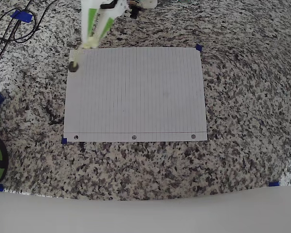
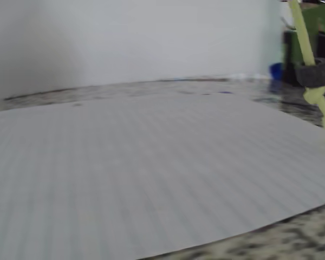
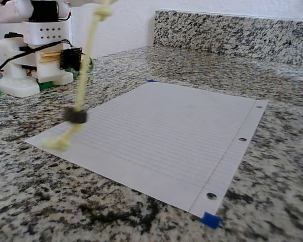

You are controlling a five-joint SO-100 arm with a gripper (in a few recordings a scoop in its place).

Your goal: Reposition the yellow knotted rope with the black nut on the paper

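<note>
Here, the rope [image 3: 86, 65] is hanging nearly straight down from above, its upper knot at the top edge of the fixed view. The nut [image 3: 74, 116] is threaded on it low down, just above the lower knot, and the frayed bottom end is trailing onto the near left corner of the paper [image 3: 171, 126] in that view. In the overhead view the rope [image 1: 73, 62] is showing at the paper's [image 1: 136, 97] far left corner, with the nut [image 1: 73, 67] right at the left edge of the sheet. The tool [image 1: 93, 42] is reaching down from the top of the overhead view and is pinching the rope at its tip, green and white fingers pressed close around it. In the wrist view the rope [image 2: 314, 70] is dangling at the right edge, the nut [image 2: 313, 73] sitting on a knot, with the paper [image 2: 141, 173] spreading below. The sheet is lying flat on the speckled counter [image 1: 242, 160], blue tape [image 3: 210, 220] sitting at several of its corners. The arm's white base [image 3: 33, 50] is standing at far left in the fixed view.
</note>
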